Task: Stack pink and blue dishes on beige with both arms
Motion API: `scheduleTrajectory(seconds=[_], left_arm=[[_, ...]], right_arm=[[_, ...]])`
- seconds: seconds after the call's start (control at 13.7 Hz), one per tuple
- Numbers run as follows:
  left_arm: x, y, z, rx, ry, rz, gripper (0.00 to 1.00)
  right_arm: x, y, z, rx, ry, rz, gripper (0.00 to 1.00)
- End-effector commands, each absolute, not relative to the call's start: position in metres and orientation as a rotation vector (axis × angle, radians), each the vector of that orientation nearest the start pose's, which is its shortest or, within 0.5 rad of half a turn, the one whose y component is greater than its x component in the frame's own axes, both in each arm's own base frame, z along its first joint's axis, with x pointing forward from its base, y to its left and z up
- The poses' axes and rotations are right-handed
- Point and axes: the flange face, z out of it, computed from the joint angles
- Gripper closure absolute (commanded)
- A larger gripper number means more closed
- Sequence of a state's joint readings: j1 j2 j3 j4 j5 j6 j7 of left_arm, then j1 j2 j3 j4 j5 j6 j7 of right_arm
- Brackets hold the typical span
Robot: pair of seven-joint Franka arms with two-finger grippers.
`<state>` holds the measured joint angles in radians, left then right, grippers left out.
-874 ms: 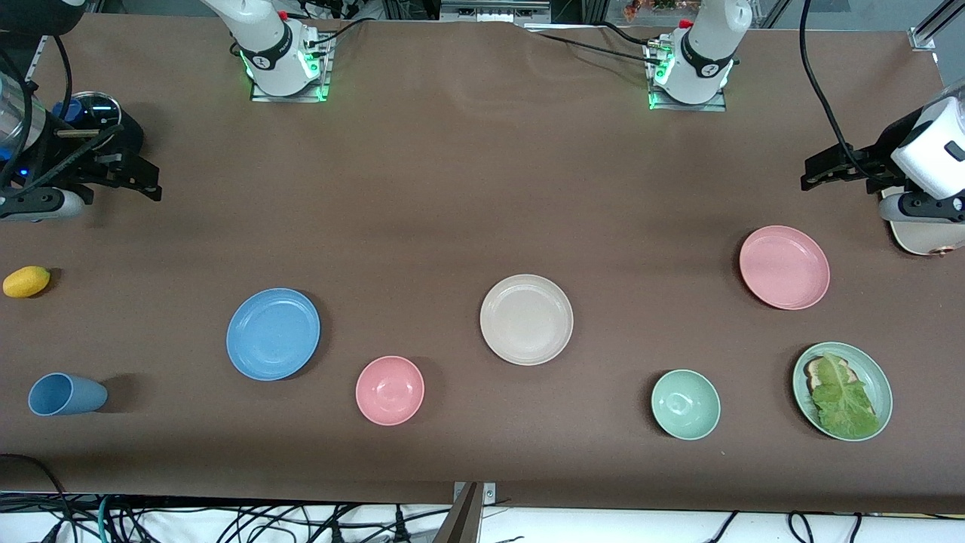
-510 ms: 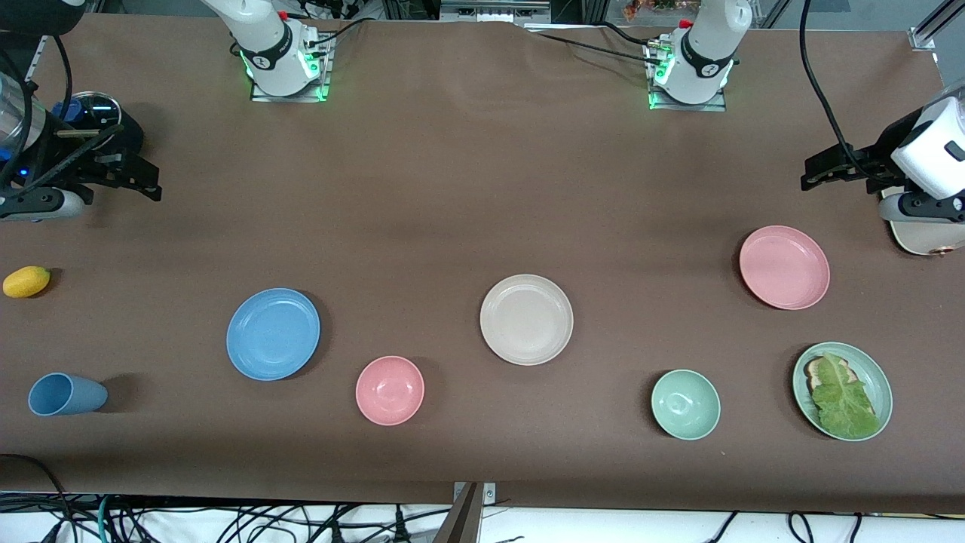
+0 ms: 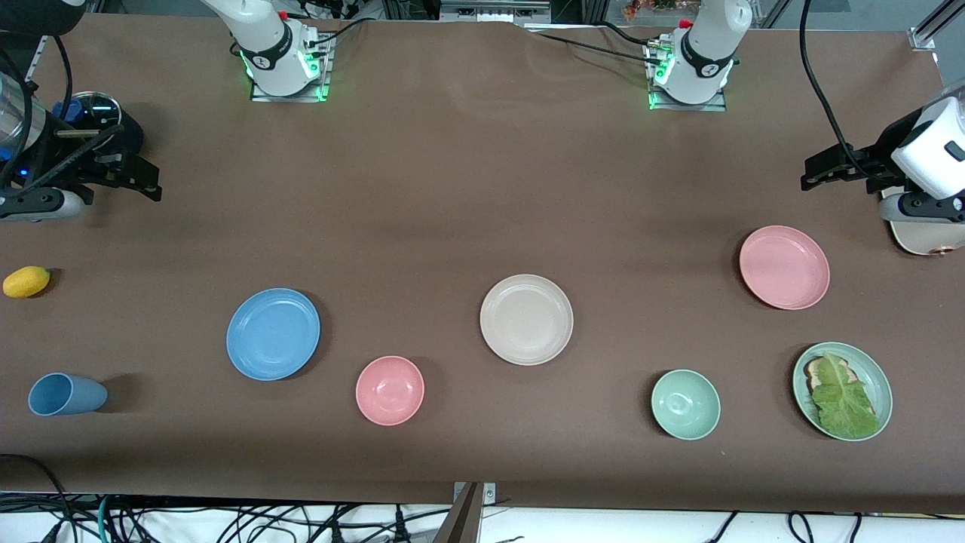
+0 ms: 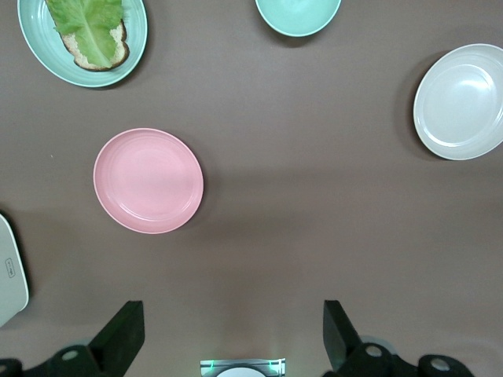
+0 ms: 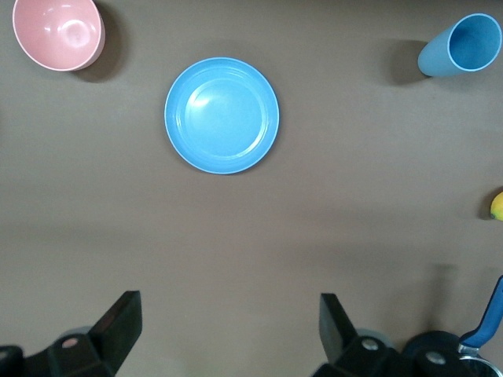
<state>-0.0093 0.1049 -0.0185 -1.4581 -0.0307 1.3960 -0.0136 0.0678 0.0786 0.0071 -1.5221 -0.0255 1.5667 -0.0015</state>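
Note:
The sky blue plate [image 3: 273, 333] [image 5: 222, 115] lies toward the right arm's end of the table. At mid-table sits the beige plate [image 3: 526, 319] [image 4: 460, 101]. The salmon pink plate [image 3: 784, 267] [image 4: 148, 181] rests toward the left arm's end. All three plates are bare and apart from each other. My left gripper [image 3: 808, 175] [image 4: 232, 330] hangs open and holds nothing, high over the table's edge at its own end. My right gripper [image 3: 156, 185] [image 5: 228, 326] is likewise open, holds nothing and hangs at its own end. Both arms wait.
A pink bowl [image 3: 390, 390] and an upright blue cup lie nearer the camera than the blue plate. Also present: a pale green bowl [image 3: 685, 404], a green plate with lettuce on bread [image 3: 874, 373], a yellow fruit [image 3: 26, 281], a white flat object [image 3: 923, 237], and a dark pot [image 3: 98, 121].

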Motion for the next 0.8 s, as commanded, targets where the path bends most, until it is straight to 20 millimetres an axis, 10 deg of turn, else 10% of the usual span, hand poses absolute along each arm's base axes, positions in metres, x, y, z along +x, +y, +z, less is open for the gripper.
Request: scheduleTrajectory(seconds=[0.0, 0.73], left_arm=[[0.571, -0.018, 0.609, -3.166, 0.042, 0.259, 0.0], [0.571, -0.019, 0.609, -3.167, 0.045, 0.256, 0.0]], right_arm=[[0.575, 0.039, 0.608, -3.155, -0.099, 0.04, 0.0], [0.576, 0.03, 0.605, -3.156, -0.07, 0.06, 0.0]])
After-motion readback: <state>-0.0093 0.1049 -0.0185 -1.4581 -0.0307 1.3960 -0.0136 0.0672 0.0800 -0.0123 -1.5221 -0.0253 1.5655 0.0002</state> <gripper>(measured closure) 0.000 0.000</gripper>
